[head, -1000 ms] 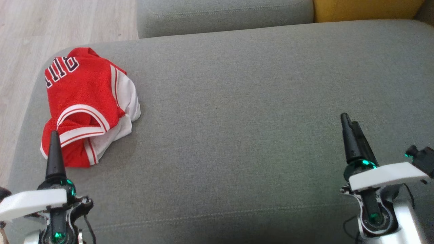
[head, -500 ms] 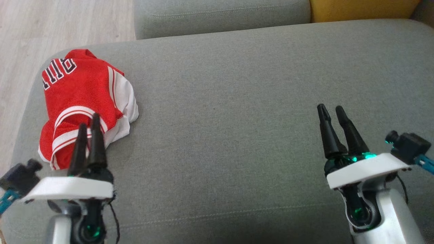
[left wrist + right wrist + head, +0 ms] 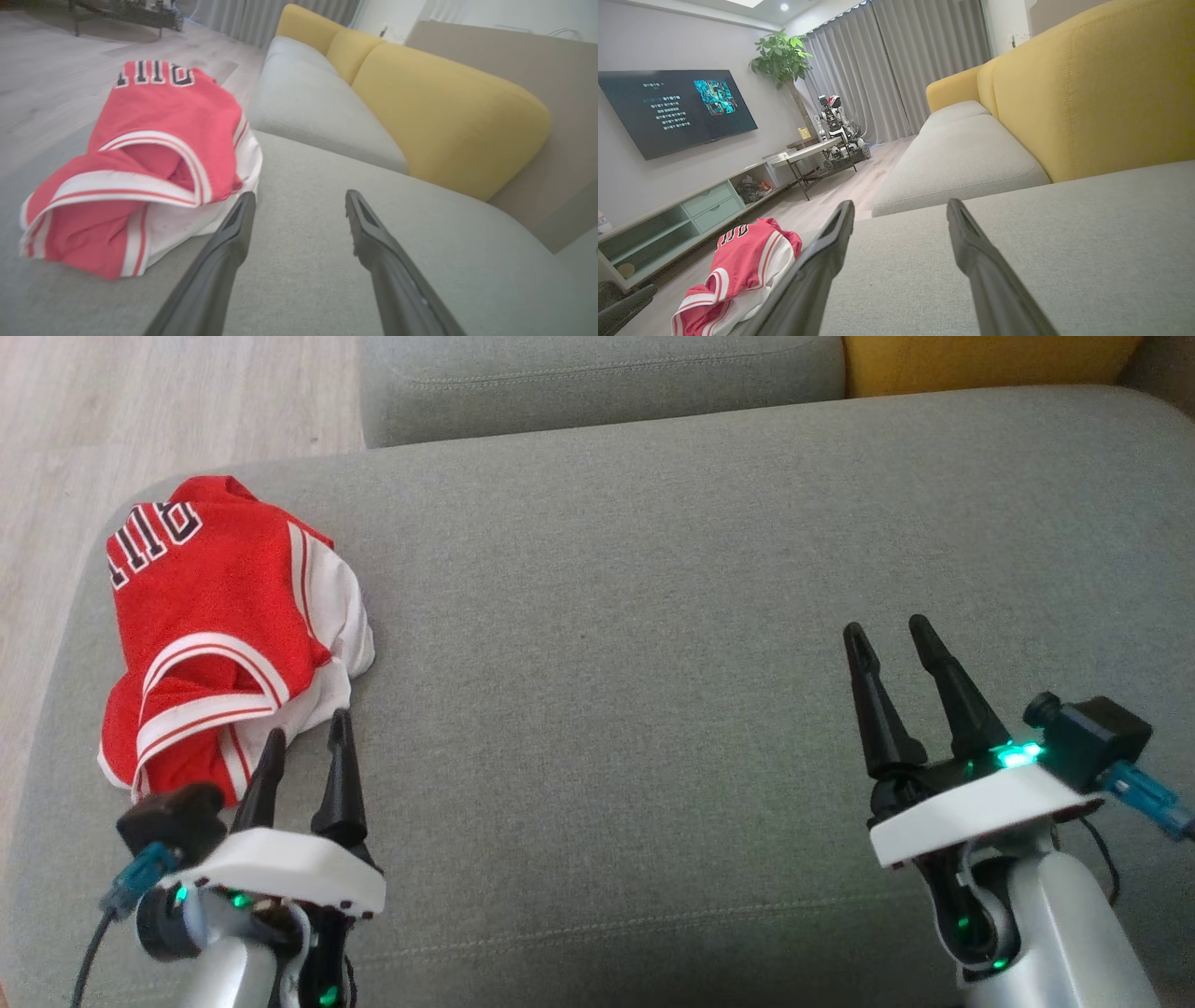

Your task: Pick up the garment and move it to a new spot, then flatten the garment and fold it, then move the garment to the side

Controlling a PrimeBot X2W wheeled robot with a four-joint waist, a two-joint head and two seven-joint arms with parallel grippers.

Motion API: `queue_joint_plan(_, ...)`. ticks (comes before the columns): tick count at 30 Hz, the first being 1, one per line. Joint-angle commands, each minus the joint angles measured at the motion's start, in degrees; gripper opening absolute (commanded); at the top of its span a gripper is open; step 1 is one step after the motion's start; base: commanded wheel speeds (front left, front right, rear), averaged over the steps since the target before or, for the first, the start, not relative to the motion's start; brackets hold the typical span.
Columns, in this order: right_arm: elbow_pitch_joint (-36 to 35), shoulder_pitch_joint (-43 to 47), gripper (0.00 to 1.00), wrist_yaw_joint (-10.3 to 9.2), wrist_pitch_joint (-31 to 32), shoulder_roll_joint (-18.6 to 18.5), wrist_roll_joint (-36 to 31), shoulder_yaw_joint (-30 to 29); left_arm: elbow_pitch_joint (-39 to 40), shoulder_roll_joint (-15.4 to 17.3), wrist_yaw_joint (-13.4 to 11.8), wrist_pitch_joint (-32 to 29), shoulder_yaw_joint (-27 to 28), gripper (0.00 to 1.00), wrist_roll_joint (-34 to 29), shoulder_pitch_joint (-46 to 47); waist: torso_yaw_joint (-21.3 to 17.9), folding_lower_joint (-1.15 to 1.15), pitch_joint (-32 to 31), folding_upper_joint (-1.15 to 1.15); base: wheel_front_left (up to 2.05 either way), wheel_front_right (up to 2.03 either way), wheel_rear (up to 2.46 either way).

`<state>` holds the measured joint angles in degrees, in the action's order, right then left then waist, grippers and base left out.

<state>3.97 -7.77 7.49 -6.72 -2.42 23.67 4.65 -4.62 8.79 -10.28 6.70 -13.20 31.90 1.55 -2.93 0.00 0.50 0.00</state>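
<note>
Close to me, my left gripper [image 3: 308, 726] is spread wide and holds nothing. My right gripper [image 3: 886, 625] is wide and empty too. Just past the left one, the red and white garment [image 3: 215, 616] lies bunched up at the left end of the grey sofa seat [image 3: 607, 616].

The garment [image 3: 224, 625] is a red sports jersey with white side panels, red-and-white striped trim round its openings and black letters edged in white near its far end. It lies in a loose, crumpled heap, partly folded over itself, with one trimmed opening gaping on the near side. It rests on the grey sofa cushion [image 3: 653, 616], close to that cushion's far left corner.
</note>
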Motion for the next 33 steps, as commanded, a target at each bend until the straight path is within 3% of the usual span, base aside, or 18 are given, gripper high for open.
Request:
queue_joint_plan(1,-2.1,-2.6,1.00,0.00,-0.8,-0.3,-2.3,1.4,1.7,1.4,-1.0,0.9,0.7,1.00,-2.0,3.2,-0.1,0.00,0.0,0.00,0.00,0.00,0.00)
queue_joint_plan(16,-3.5,-3.3,1.00,0.00,-3.2,-0.3,-10.5,1.8,6.1,5.6,-10.2,3.3,-8.0,1.00,-12.6,6.0,-0.6,0.00,0.3,0.00,0.00,0.00,0.00)
queue_joint_plan(21,-3.1,-3.3,1.00,0.00,-4.0,-0.3,-13.3,1.6,5.9,6.6,-12.3,4.1,-10.7,1.00,-14.4,6.3,-0.8,0.00,0.3,0.00,0.00,0.00,0.00)
queue_joint_plan(26,-1.0,-3.3,1.00,0.00,-4.9,-0.4,-14.8,2.0,5.3,6.9,-12.5,4.9,-12.4,1.00,-16.0,6.4,-0.9,0.00,0.0,0.00,0.00,0.00,0.00)
queue_joint_plan(33,1.3,-3.6,1.00,0.00,-6.1,-0.4,-17.2,2.5,3.8,5.3,-10.9,6.1,-11.6,1.00,-16.8,5.6,-1.0,0.00,-0.2,0.00,0.00,0.00,0.00)
